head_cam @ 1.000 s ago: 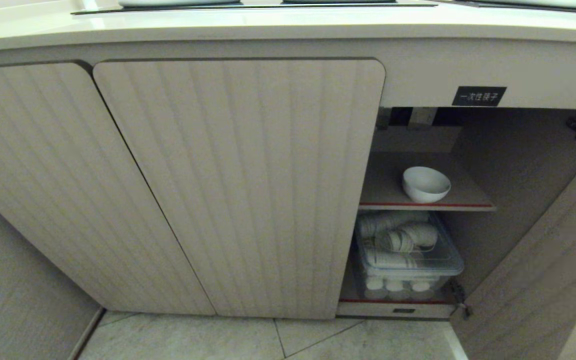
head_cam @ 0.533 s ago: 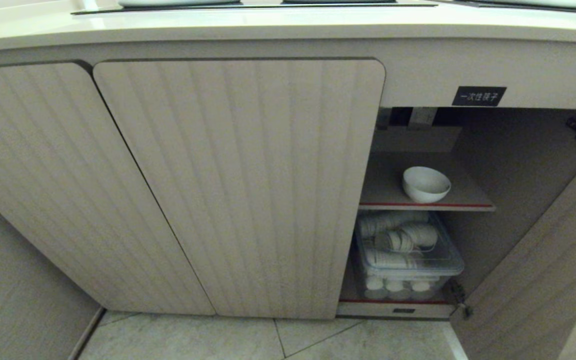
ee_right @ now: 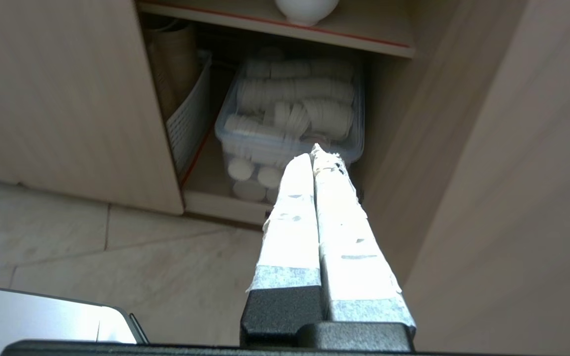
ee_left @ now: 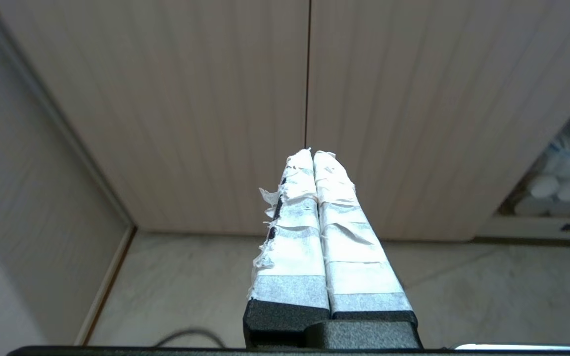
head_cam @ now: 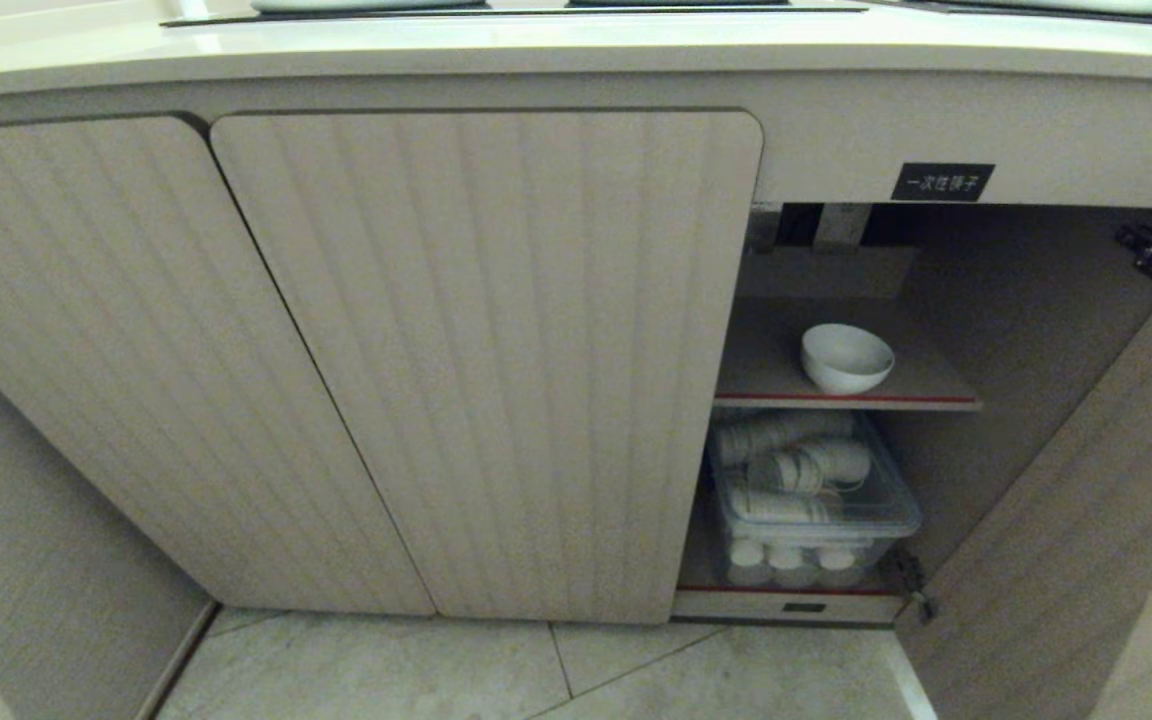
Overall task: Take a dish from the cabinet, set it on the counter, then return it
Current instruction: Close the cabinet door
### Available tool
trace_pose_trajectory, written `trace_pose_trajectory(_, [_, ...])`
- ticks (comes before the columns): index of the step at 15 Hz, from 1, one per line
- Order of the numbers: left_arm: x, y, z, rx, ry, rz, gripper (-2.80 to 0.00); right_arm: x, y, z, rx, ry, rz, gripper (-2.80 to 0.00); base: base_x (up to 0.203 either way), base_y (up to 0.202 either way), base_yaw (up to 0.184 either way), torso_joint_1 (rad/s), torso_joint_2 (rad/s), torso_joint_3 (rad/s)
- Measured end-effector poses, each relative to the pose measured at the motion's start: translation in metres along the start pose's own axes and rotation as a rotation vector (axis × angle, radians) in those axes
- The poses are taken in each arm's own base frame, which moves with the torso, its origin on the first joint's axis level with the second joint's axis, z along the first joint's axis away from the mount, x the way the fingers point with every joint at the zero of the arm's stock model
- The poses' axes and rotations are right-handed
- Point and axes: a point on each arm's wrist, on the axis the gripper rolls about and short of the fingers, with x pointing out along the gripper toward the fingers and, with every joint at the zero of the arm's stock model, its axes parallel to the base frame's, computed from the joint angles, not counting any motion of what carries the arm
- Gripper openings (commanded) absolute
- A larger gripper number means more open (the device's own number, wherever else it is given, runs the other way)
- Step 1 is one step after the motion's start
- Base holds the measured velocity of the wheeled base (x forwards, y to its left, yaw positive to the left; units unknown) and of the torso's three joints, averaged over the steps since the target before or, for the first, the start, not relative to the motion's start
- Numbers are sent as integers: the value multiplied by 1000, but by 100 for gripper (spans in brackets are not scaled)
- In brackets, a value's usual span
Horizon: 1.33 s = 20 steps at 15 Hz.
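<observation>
Head view slightly shifted since before; dish (head_cam: 847, 358) unmoved on shelf (head_cam: 786, 385), both grippers (ee_left: 313, 153) clenched, empty.

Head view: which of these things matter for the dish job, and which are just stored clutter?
Job:
white bowl on the upper red-edged shelf
cabinet, right door open
counter
left gripper and right gripper, both shut, empty

Clutter:
clear bin of disposable cups
white basket beside the bin
black label
</observation>
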Motion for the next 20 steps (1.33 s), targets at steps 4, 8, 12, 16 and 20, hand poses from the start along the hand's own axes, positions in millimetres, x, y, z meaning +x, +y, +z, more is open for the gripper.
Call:
trace_pose_trajectory(4, [0, 0, 0, 0, 0, 0, -280, 0, 0, 0, 0, 1, 0, -280, -185, 0, 4, 2, 2, -1])
trace_pose_trajectory(8, [0, 0, 0, 0, 0, 0, -280, 0, 0, 0, 0, 1, 1, -280, -188, 0, 5, 2, 3, 2])
trace_pose_trajectory(12, [0, 0, 0, 2, 1, 0, -280, 0, 0, 0, 0, 1, 1, -280, -175, 0, 5, 3, 4, 5])
trace_pose_trajectory(16, [0, 0, 0, 1, 1, 0, -280, 0, 0, 0, 0, 0, 0, -280, -13, 0, 1, -1, 1, 0])
trace_pose_trajectory(20, [0, 0, 0, 1, 1, 0, -280, 0, 0, 0, 0, 0, 0, -280, 0, 0, 0, 0, 0, 0])
